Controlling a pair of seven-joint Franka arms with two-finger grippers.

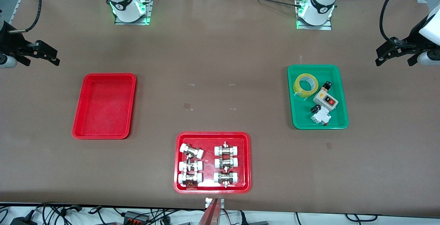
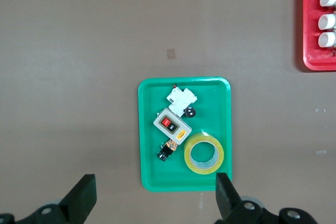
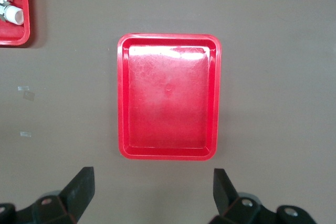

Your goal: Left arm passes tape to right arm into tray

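On the bench (image 1: 220, 63), the tape (image 1: 305, 85) lies in my green tray (image 1: 338, 124) beside a switch box (image 1: 325, 99); the red tray (image 1: 103, 135) sits bare toward my right arm's end. My left gripper (image 1: 395, 52) and right gripper (image 1: 37, 53) hover over bench edges (both spread wide, holding nothing).

The white left arm's black two-finger claw (image 1: 393, 56) hangs high over the bench at the left arm's end, fingers spread wide and holding nothing. The white right arm's black claw (image 1: 39, 54) hangs likewise over the right arm's end, fingers (image 3: 79, 187) apart, empty.
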